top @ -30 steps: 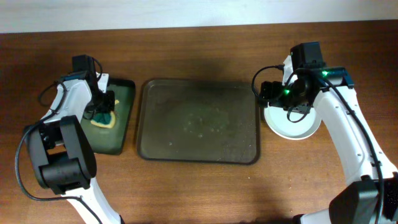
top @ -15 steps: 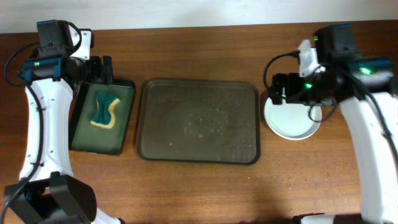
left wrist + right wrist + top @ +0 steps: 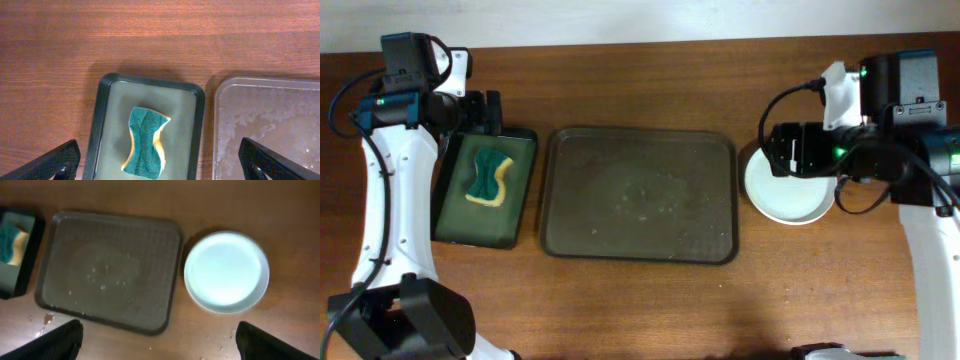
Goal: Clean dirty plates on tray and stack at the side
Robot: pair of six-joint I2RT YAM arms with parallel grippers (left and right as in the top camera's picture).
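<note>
Plates (image 3: 226, 272) sit on the wooden table (image 3: 640, 300), just to the right of the big brown tray (image 3: 638, 195). They are beside the tray, not on it. From above we see only the top plate, so we cannot count them. The top plate is round and white, and it looks clean. In the overhead view the right arm covers part of it.

We see no plate on the big brown tray. It has small wet spots near its middle.

A small black tray (image 3: 485, 190) lies to the left of the big one, close by. A sponge (image 3: 146, 142) rests inside it. The sponge is green on top and yellow along its side.

Our left gripper (image 3: 480, 108) hangs above the far end of the small black tray. Its fingers (image 3: 55, 162) are spread wide apart, one on each side of the wrist view, and they hold nothing.

Our right gripper (image 3: 162, 341) hangs high over the table near the plates. Its fingers (image 3: 262, 340) are spread wide too, and nothing is between them.
</note>
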